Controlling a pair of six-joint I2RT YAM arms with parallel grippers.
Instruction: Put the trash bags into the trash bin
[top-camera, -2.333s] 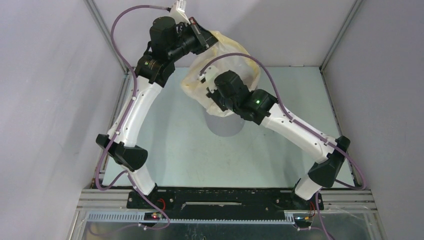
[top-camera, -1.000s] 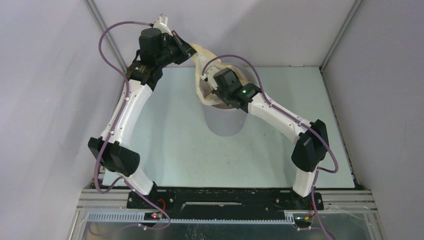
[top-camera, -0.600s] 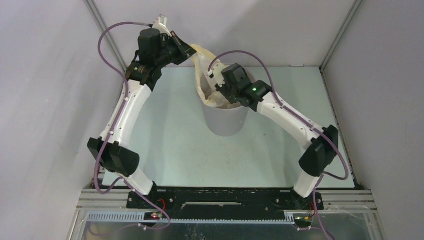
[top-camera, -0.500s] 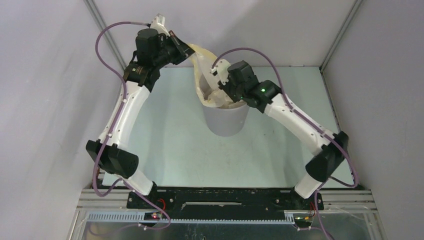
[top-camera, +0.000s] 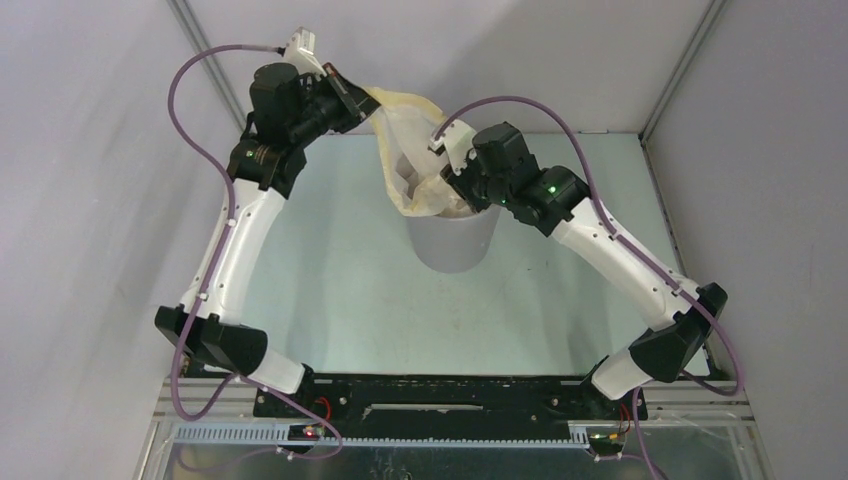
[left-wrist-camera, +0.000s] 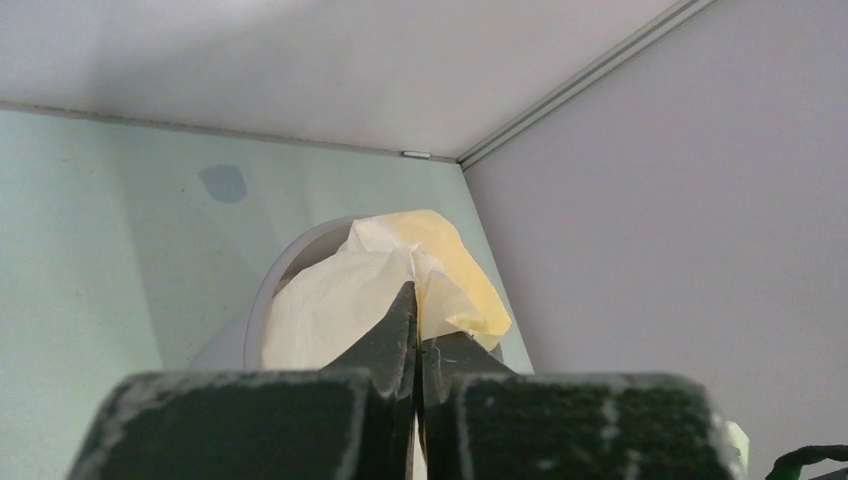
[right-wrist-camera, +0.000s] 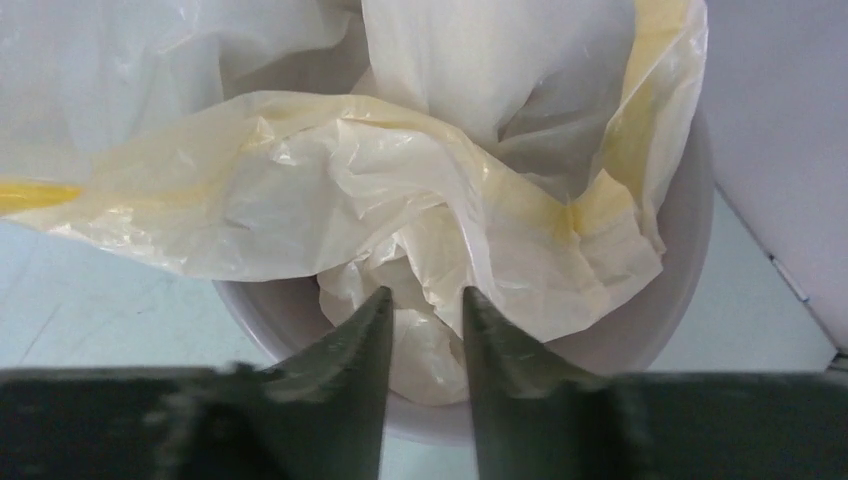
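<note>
Showing left fingers (left-wrist-camera: 393, 338) pinching trash bag (left-wrist-camera: 335, 298), wrist views reveal right fingers (right-wrist-camera: 352, 365) spread.

The pale table (top-camera: 330, 290) carries the trash bin (top-camera: 452, 250).

From above I see my left gripper (top-camera: 360, 97) raised toward the table's far left, pinching one end of the trash bag (top-camera: 405, 125). The bag slants down and rightward from it as a cream band into the mouth of the trash bin (top-camera: 450, 250), where the rest sits bunched and laps over the left rim. The bin stands upright mid-table (top-camera: 320, 290). My right gripper (top-camera: 452, 190) points down-left at the bin's mouth, against the bunched plastic; I can't tell from here how its jaws stand.
</note>
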